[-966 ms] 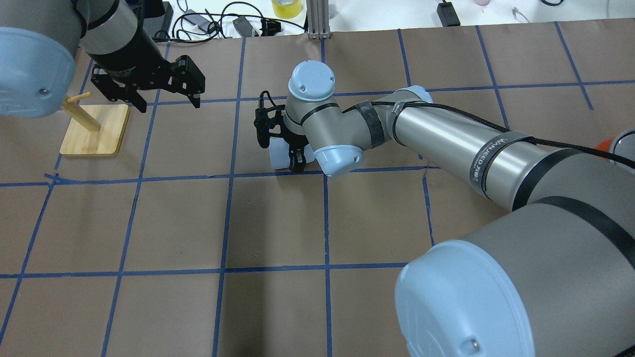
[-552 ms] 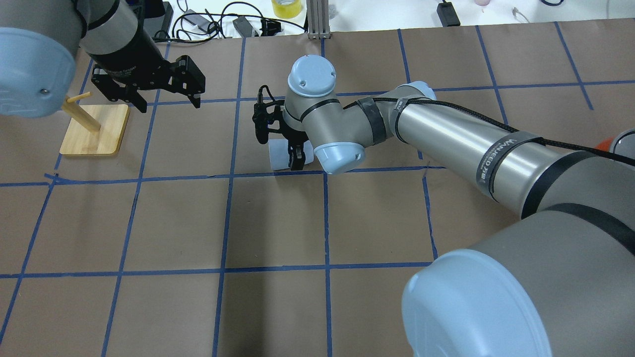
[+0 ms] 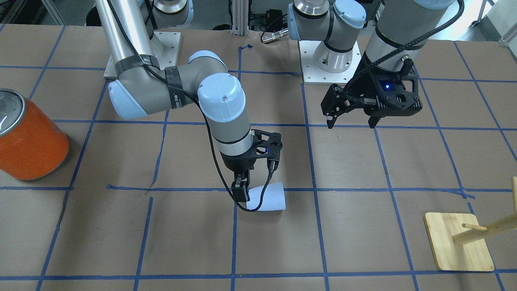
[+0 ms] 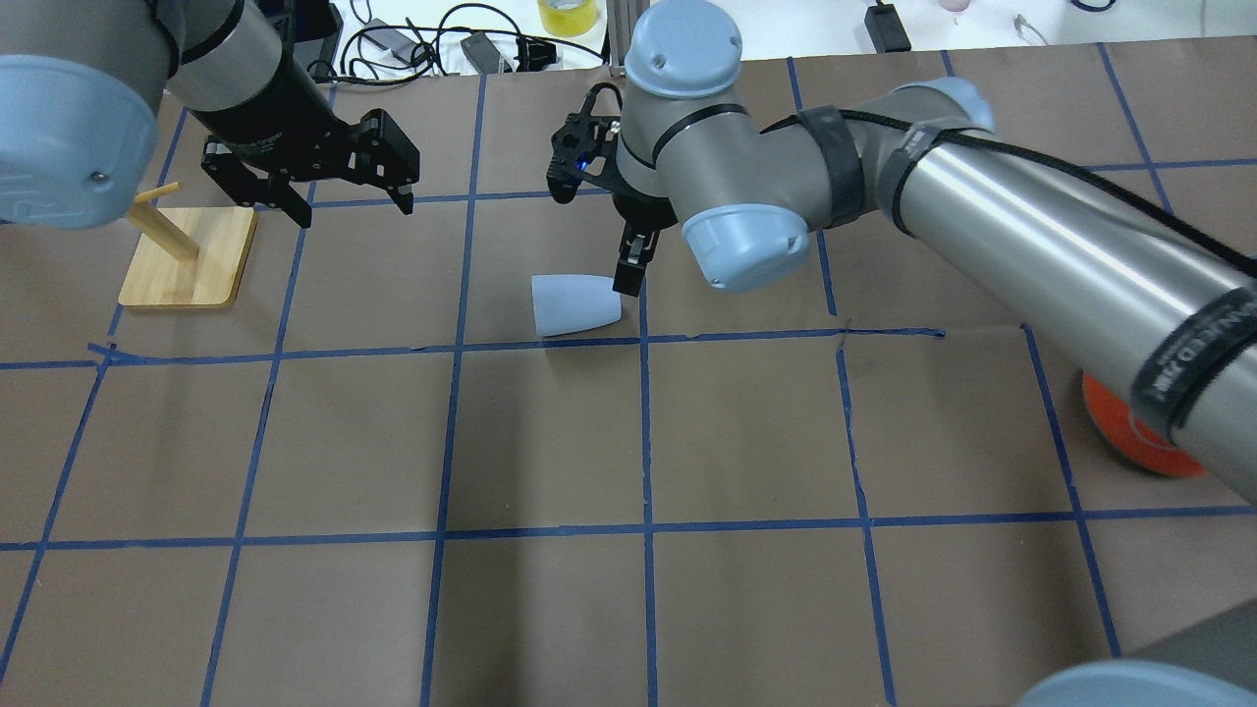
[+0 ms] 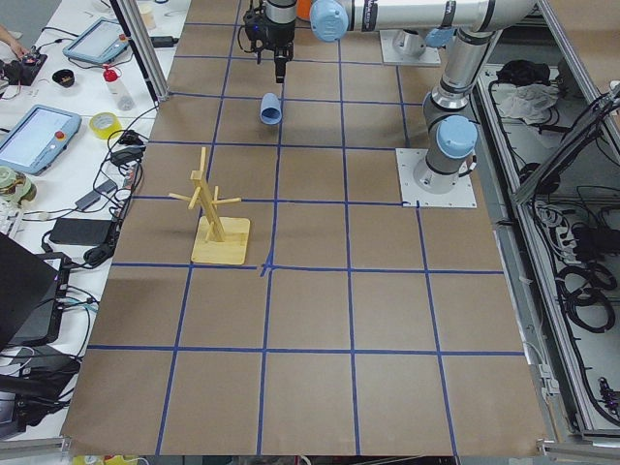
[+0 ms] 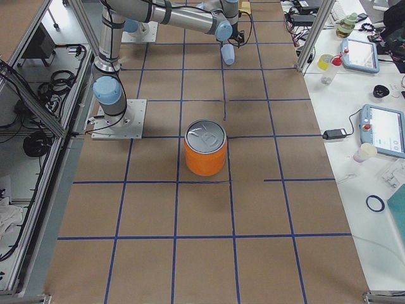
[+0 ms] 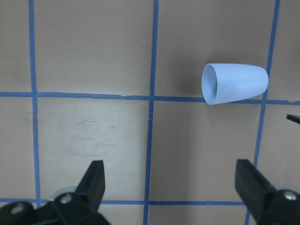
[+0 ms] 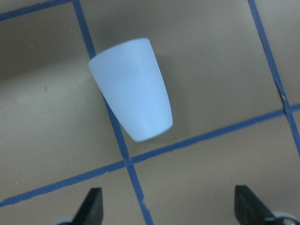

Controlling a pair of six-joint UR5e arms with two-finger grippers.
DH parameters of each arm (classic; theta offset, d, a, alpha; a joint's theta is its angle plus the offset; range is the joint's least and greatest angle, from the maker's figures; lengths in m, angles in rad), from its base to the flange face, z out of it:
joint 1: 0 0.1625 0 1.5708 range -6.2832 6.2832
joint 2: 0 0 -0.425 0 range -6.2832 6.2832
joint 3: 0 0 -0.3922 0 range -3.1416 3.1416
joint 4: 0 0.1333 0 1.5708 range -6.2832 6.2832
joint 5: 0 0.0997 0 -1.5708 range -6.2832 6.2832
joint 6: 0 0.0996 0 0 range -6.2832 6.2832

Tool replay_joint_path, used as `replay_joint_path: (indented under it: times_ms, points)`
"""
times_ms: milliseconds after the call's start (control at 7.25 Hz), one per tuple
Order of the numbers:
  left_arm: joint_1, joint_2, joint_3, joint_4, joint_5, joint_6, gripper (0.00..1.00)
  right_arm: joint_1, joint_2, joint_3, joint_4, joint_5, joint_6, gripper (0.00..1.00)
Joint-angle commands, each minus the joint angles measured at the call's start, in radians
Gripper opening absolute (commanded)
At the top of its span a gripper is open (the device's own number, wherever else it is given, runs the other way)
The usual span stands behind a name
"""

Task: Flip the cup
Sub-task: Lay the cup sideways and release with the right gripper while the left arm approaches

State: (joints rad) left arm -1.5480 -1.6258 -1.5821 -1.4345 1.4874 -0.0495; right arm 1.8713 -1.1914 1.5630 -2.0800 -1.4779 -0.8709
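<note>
**Cup on its side, both grippers apart**

The cup (image 4: 574, 304) lies on its side on the surface (image 4: 540, 442), with its rim toward the left arm's side. It sits just beside a crossing of blue tape lines, well apart from the orange can (image 3: 30, 141) and the wooden peg stand (image 3: 458, 242), and well in from every edge.

The right gripper (image 4: 628, 277) hangs well above the cup, past its narrow end. Its wrist view shows the fingers spread wide with the cup ahead of them; it is not touching the cup. The left gripper (image 4: 352, 208) hovers near the stand, fingers likewise apart.

The black band (image 4: 1188, 344) on the right arm carries white lettering — too slanted to read. The front view's edge cuts off the can; overhead, the arm hides most of it.
</note>
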Motion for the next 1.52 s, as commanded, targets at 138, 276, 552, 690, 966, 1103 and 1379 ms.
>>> replay_joint_path:
  times_ms: [138,276,552,690,966,1103,1379]
  points:
    - [0.016,-0.051,-0.088,0.116,-0.119,-0.001,1.0,-0.269,-0.184,0.006,0.367,-0.012,0.221,1.0]
    - [0.02,-0.069,-0.149,0.238,-0.198,0.0,1.0,-0.326,-0.245,0.006,0.438,-0.025,0.34,1.0]
    - [0.058,-0.11,-0.199,0.27,-0.38,0.003,1.0,-0.342,-0.292,-0.006,0.442,-0.103,0.607,1.0]
    - [0.063,-0.14,-0.203,0.276,-0.435,0.005,1.0,-0.336,-0.294,-0.009,0.443,-0.169,0.701,1.0]
    - [0.063,-0.21,-0.316,0.454,-0.481,0.003,1.0,-0.331,-0.336,-0.017,0.481,-0.171,0.849,1.0]
    - [0.063,-0.236,-0.379,0.561,-0.531,0.002,1.0,-0.328,-0.341,-0.024,0.459,-0.162,0.846,1.0]
    - [0.063,-0.282,-0.386,0.574,-0.6,0.0,1.0,-0.336,-0.336,-0.035,0.452,-0.159,0.854,1.0]
